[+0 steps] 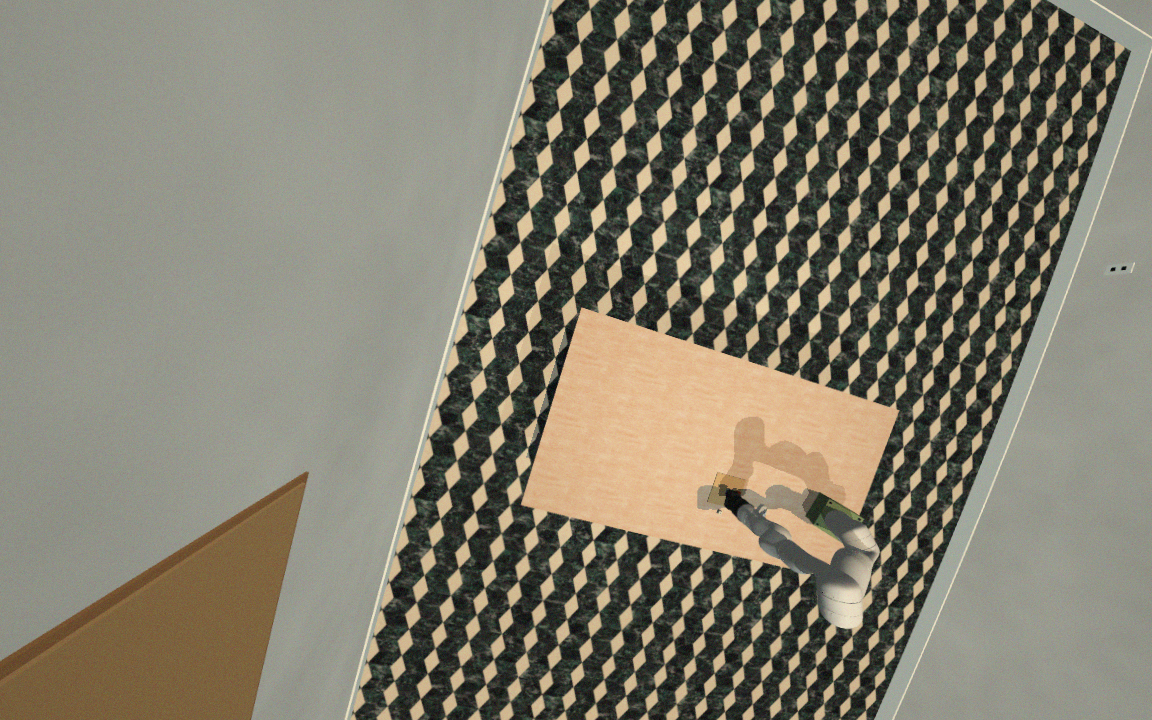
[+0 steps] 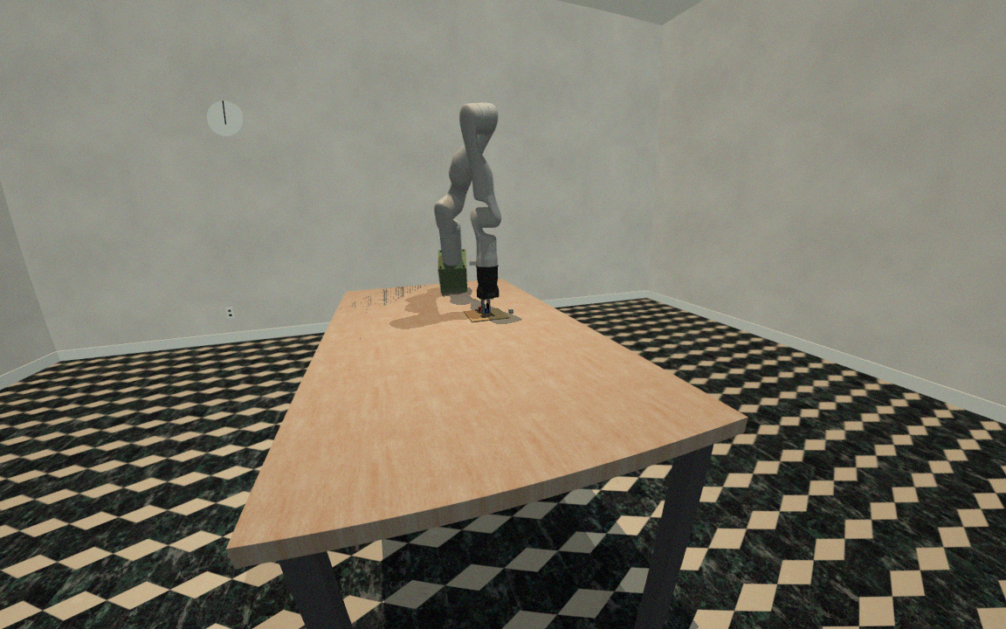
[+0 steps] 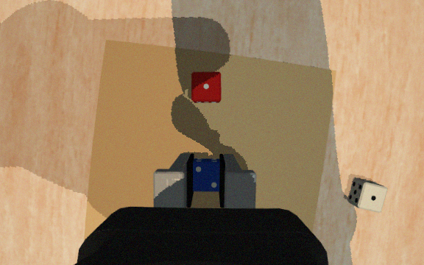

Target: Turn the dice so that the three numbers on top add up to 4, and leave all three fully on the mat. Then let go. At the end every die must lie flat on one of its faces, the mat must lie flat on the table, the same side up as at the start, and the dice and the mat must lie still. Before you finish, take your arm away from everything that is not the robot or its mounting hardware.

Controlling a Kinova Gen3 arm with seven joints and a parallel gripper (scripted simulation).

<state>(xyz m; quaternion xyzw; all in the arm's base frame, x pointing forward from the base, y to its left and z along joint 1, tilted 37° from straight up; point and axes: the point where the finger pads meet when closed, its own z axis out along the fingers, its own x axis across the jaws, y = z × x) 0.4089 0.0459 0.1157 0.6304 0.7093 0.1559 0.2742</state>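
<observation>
- The claw [image 1: 726,493] [image 2: 485,311] [image 3: 206,172] is closed on a blue cube-shaped die with white pips [image 3: 206,176], one black-faced finger pressed to each of two opposite sides.
- The blue die has two pips on its upward face. It is over the mat; whether its underside touches the mat I cannot tell.
- A red cube-shaped die with white pips [image 2: 480,310] [image 3: 206,87] rests flat on the mat, well inside its edges, with a single pip on top. It stands apart from the claw, ahead of the blue die in the wrist view.
- A cream-white cube-shaped die with black pips [image 1: 719,510] [image 2: 510,311] [image 3: 372,197] sits off the mat, directly on the table, near the mat's right edge in the wrist view. One pip faces up and five show on a side face.
- The upward faces read one, two and one, making 4, but the white die is outside the mat and the blue one is gripped.
- The thin, square, tan mat [image 1: 715,495] [image 2: 475,317] [image 3: 138,110] lies flat on the pale wooden table [image 1: 634,402] [image 2: 451,406] [image 3: 411,92].
- The light grey jointed arm [image 1: 847,573] [image 2: 479,117] rises from a green box-shaped base [image 1: 818,507] [image 2: 452,279] and bends down to the claw.
</observation>
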